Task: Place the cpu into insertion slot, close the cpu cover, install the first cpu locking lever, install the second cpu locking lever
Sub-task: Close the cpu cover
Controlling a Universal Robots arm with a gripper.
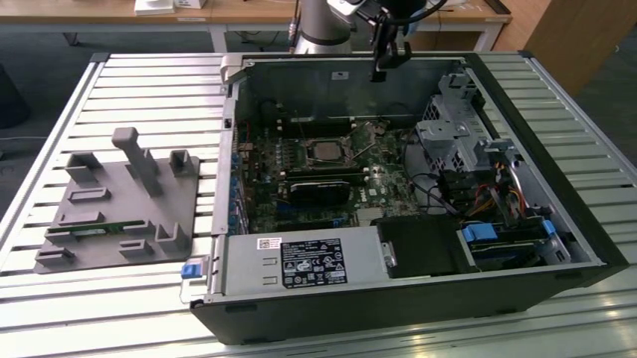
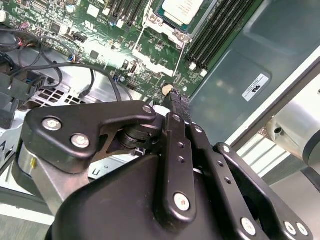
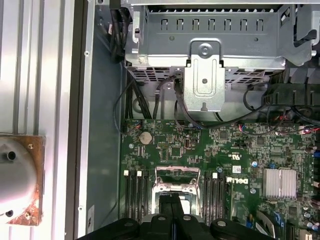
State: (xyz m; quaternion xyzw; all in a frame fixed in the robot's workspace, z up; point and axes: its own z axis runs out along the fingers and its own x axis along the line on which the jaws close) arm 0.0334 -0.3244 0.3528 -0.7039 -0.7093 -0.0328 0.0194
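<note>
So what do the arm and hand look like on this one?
The arm is silver-grey and cylindrical. The hand is matte black, built from flat linkage bars held by silver screws and narrowing to two slim fingers.

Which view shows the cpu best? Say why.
Second wrist view: the cpu lies close, pale top unobstructed, though cropped at the edge. Exterior view shows it small; in the first wrist view the end effector partly covers it.
</note>
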